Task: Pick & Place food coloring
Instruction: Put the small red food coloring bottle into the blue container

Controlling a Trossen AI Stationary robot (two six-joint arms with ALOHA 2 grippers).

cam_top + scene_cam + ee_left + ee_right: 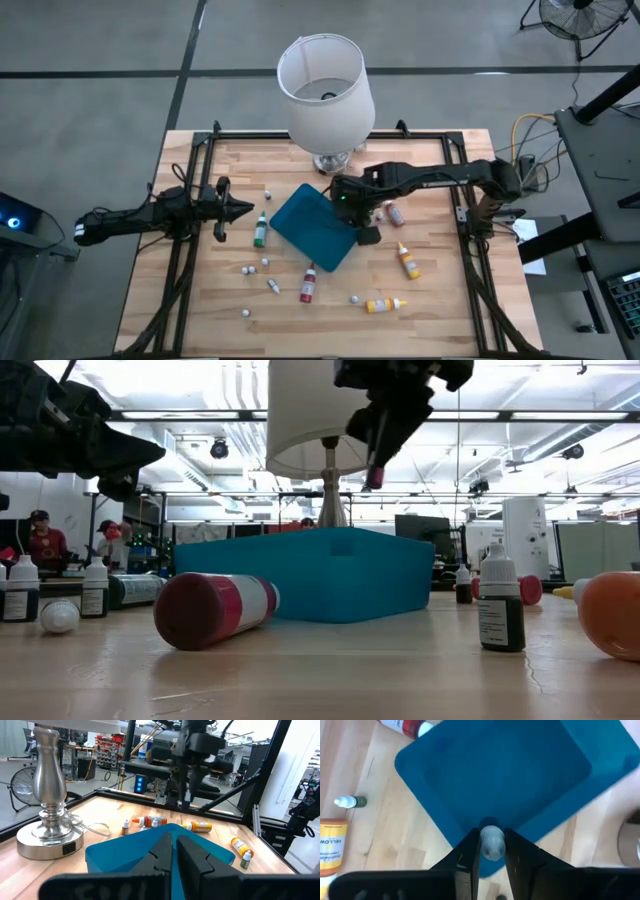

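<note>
A: What can go wrong from where you are?

B: Your right gripper [492,851] pinches a small food coloring bottle [492,842] by its cap, above the near rim of the blue tray [520,775]. Release now and it may strike the rim and roll out onto the table [440,300].

A: How does it point?

B: Long axis roughly upright, hanging under the fingers. The cap end is up. Your left gripper [240,209], pressed together and empty, waits beyond.
</note>
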